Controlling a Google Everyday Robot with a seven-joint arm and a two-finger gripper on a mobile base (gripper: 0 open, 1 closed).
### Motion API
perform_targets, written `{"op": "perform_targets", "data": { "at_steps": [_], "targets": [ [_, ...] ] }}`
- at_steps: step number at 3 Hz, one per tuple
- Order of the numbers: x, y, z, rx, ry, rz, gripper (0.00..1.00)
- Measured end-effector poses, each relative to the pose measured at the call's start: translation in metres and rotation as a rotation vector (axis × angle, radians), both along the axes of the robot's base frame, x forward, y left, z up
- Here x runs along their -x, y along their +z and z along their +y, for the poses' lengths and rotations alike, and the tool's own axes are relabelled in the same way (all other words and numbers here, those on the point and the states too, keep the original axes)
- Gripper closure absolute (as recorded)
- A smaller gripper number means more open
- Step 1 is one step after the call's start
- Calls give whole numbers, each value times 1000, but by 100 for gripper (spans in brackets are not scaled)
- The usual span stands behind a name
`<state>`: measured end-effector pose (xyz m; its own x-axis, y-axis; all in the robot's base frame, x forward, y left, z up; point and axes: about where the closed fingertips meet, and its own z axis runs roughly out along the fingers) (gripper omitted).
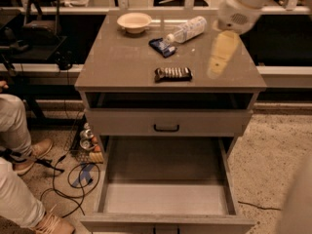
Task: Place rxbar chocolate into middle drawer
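The rxbar chocolate [173, 73], a dark bar with pale lettering, lies flat near the front middle of the grey cabinet top [117, 67]. The middle drawer [165, 199] is pulled out towards me below the closed drawer front with the black handle [166, 127], and its pale floor shows. My gripper [222, 55] hangs from the pale arm at the upper right. It hovers over the right part of the cabinet top, to the right of the bar and apart from it.
A blue-wrapped bar [162, 47], a plastic bottle lying on its side [187, 29] and a pale bowl [134, 21] sit at the back of the cabinet top. A seated person's legs [19, 179], cables [73, 174] and cans [88, 143] are on the floor at the left.
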<state>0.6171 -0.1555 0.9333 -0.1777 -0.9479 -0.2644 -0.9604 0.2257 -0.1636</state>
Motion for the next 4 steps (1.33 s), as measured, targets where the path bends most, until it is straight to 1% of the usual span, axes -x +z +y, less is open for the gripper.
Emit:
{"op": "perform_targets", "data": {
  "at_steps": [1,2,3,4],
  "targets": [
    [-51,-34,38,-8,5,34,0],
    [-54,-35,39,-11,5,28,0],
    [-72,-55,50,-17,-6,42,0],
    [-96,-83,63,-35,-43,73,0]
  ]
}}
